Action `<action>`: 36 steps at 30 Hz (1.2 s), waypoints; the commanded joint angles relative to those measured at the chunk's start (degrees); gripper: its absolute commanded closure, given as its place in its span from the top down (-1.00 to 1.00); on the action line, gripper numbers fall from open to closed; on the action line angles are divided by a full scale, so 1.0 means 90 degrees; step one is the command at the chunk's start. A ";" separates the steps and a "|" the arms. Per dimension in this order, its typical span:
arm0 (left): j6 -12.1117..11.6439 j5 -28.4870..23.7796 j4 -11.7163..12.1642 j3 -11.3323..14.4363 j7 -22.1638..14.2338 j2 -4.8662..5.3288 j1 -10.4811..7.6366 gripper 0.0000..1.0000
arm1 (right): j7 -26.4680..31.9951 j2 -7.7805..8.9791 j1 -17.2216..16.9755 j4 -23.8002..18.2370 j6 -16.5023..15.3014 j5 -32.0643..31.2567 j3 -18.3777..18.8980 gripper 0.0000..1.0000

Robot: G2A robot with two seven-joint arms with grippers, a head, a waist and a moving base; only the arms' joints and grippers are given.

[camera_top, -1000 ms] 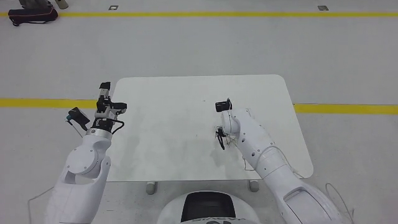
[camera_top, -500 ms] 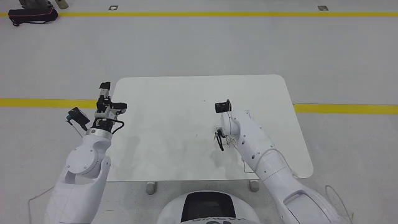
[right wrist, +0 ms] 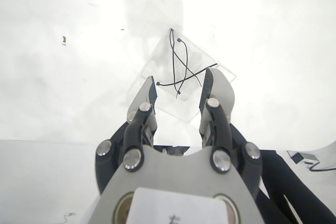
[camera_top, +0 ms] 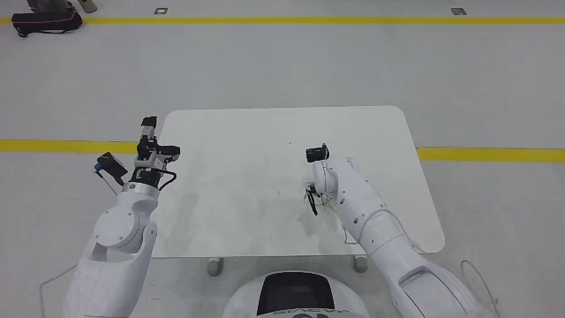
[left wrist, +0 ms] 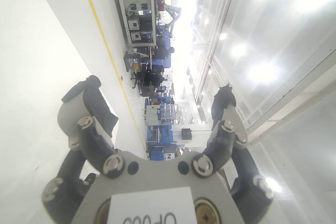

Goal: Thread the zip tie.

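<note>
the right gripper (right wrist: 180,75) hangs half open over the zip ties (right wrist: 173,57) in the clear tray (right wrist: 168,107) toward the near edge of the table (camera_top: 265,141), so go down slowly and pinch just one tie.

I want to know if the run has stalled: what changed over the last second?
The right arm's elbow shifted slightly, while the right end effector partly closed above the zip ties. Nothing was taken or let go. The left end effector stayed open by the table edge.
</note>
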 commanded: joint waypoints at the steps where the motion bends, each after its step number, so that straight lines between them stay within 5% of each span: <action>1: 0.0000 0.0000 0.0000 0.0000 0.0000 0.0000 0.0000 1.00 | -0.0048 -0.0031 0.0039 0.0113 0.0000 -0.0010 0.0005 -0.24; 36: 0.0000 0.0000 0.0000 0.0000 0.0000 0.0000 0.0000 1.00 | -0.0616 -0.0565 0.0643 0.1810 0.0000 -0.0277 0.0239 -0.48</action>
